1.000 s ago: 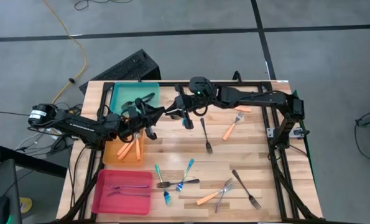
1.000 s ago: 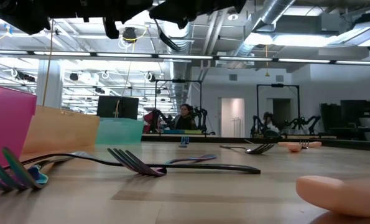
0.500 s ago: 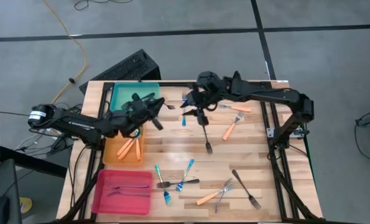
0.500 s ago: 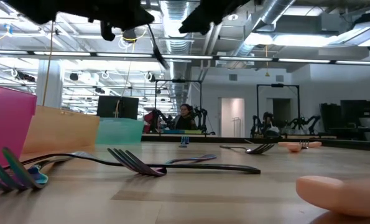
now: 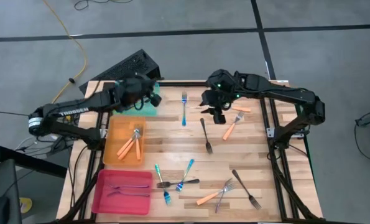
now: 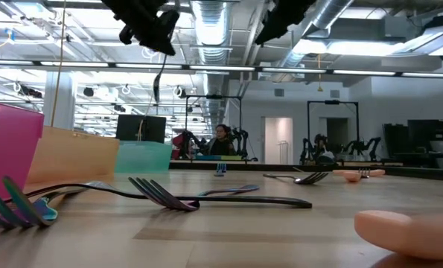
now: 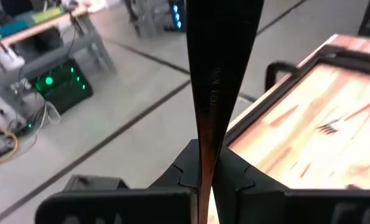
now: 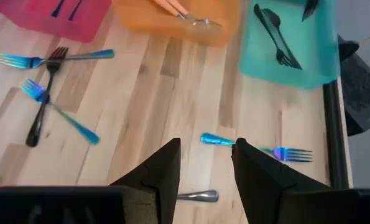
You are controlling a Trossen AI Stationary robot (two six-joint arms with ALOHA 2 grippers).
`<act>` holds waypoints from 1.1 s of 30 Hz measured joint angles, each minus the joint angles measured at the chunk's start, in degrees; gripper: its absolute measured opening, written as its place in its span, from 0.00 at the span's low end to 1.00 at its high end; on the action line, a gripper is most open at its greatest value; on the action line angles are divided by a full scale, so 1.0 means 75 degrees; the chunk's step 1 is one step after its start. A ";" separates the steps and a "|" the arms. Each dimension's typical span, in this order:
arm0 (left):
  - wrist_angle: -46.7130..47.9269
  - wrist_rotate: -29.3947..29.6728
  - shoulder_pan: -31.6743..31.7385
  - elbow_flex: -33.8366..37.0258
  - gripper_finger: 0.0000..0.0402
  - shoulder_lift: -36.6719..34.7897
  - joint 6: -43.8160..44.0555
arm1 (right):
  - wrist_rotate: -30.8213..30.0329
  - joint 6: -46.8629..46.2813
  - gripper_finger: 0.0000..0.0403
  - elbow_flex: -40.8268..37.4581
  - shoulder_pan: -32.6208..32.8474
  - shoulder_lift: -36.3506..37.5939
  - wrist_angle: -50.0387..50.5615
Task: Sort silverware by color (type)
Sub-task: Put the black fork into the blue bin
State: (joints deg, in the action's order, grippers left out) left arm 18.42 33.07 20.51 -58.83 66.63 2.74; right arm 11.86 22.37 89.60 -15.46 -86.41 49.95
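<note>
two dark robot arms reach over a wooden worktop (image 5: 247, 149). the left claw (image 5: 148, 94) is clamped on a slim dark fork (image 7: 217, 81) above the flat teal plastic tray (image 8: 290, 46); the right claw (image 8: 204, 163), fingers apart, hovers over another dark fork (image 5: 184, 107).

We see three flat trays on the wooden table (image 5: 247, 140) — teal tray (image 5: 119, 94), orange tray (image 5: 113, 149), pink tray (image 5: 110, 198) — and a black computer case on the floor.

Even overhead light, soft shadows; left wrist view blurred.
</note>
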 joint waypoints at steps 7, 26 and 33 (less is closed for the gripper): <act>0.0887 -0.0610 0.1508 0.0000 0.00 0.0042 -0.0173 | 0.0000 -0.0204 0.41 0.0000 0.0020 0.0000 0.0536; 0.1966 -0.0760 0.3100 0.0003 0.00 0.2560 -0.1189 | 0.0003 -0.0405 0.41 0.0000 0.0114 -0.0015 0.0946; 0.2266 -0.1647 0.3364 0.0003 0.00 0.3125 -0.1371 | 0.0006 -0.0402 0.41 0.0000 0.0114 -0.0015 0.1000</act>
State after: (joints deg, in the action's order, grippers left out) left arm 35.42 20.72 45.74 -58.81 90.07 -7.54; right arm 11.90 19.35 89.60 -14.61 -86.52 57.45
